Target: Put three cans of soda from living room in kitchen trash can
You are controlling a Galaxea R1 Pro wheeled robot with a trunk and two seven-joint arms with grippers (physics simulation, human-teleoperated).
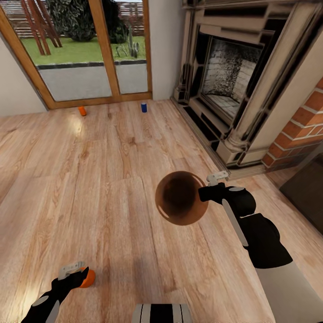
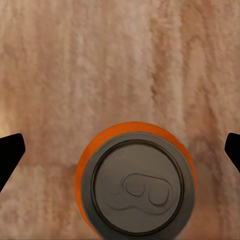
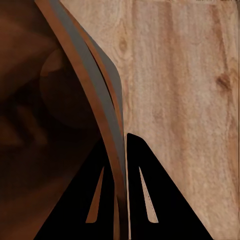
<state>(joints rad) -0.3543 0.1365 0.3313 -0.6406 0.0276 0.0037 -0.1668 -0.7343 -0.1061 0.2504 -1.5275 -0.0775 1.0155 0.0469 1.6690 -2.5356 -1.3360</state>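
Gripping the rim of the trash can (image 1: 181,198), the right gripper (image 3: 122,165) is seen with its fingers pinched together on the wall, one inside and one outside; the bucket is held above the wood floor (image 1: 112,188), mouth toward the camera. At near left, the left gripper (image 1: 83,273) is poised over an upright orange can (image 2: 136,182), fingers spread wide apart to either side of it; contact cannot be judged. Far off, by the glass doors (image 1: 89,49), a second orange can (image 1: 82,111) and a blue can (image 1: 144,107) stand well apart. A fireplace (image 1: 229,76) is set at far right.
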